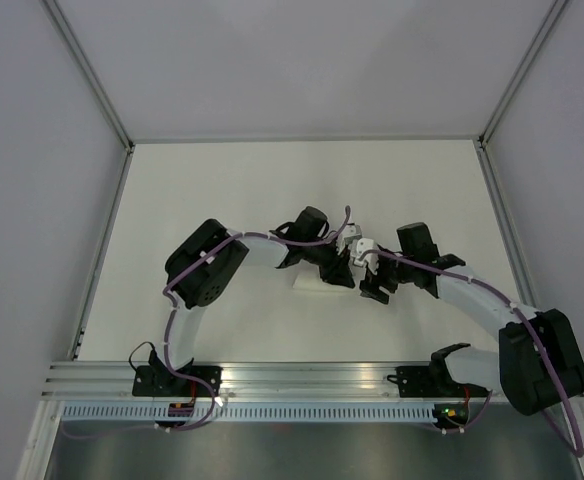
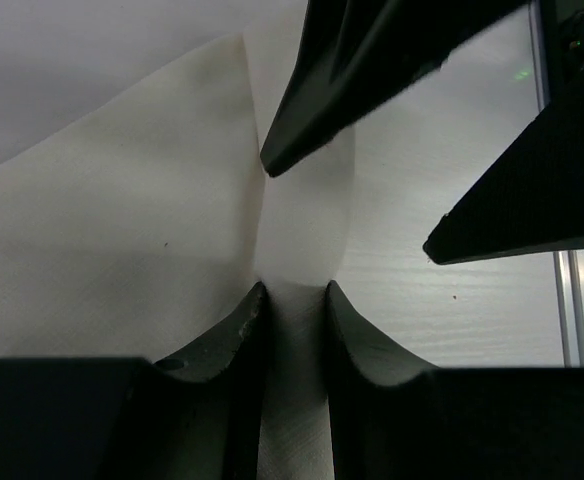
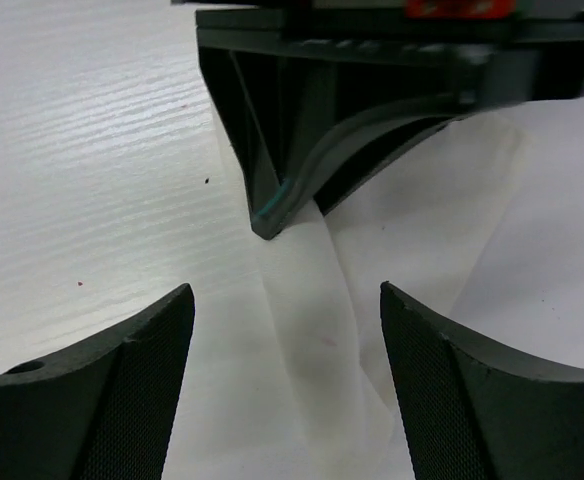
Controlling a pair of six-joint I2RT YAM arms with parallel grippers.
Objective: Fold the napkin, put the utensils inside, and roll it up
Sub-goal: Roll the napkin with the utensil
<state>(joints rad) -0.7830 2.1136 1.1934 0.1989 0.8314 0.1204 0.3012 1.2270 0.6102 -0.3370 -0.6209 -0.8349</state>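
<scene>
Napkin (image 2: 122, 250) fold pinched between left fingers (image 2: 222, 345); right fingers (image 3: 122, 390) spread wide, gripping nothing.

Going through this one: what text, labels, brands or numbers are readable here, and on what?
No text can be read in any view.
Red patch on the body above the left pincer, right wrist view: cut off by the frame edge and blurred, unreadable.
Napkin: plain, no print.
Table: no markings.
</scene>
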